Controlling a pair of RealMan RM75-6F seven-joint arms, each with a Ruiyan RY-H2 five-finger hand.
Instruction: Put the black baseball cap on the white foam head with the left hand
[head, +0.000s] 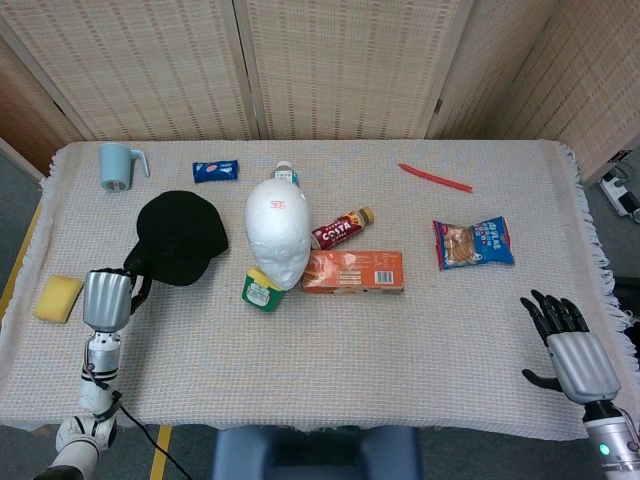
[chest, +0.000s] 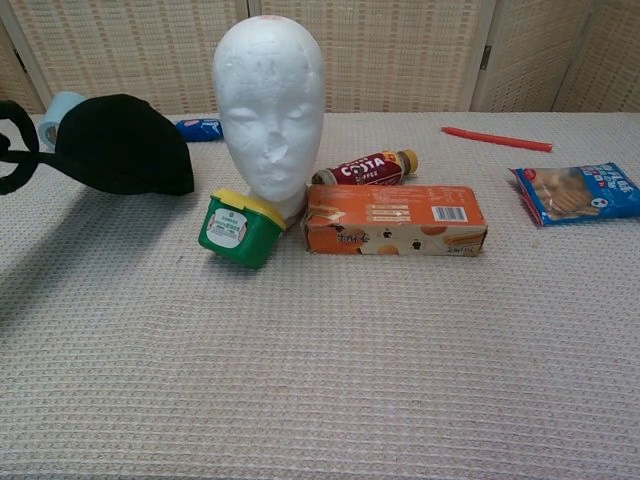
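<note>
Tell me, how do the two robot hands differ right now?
The left robot hand grips the black baseball cap by its edge, lifted off the table; the right robot hand holds nothing, fingers spread. The left sits near the foam head; the right waits at the right table edge. Both have silver backs and dark fingers.
</note>
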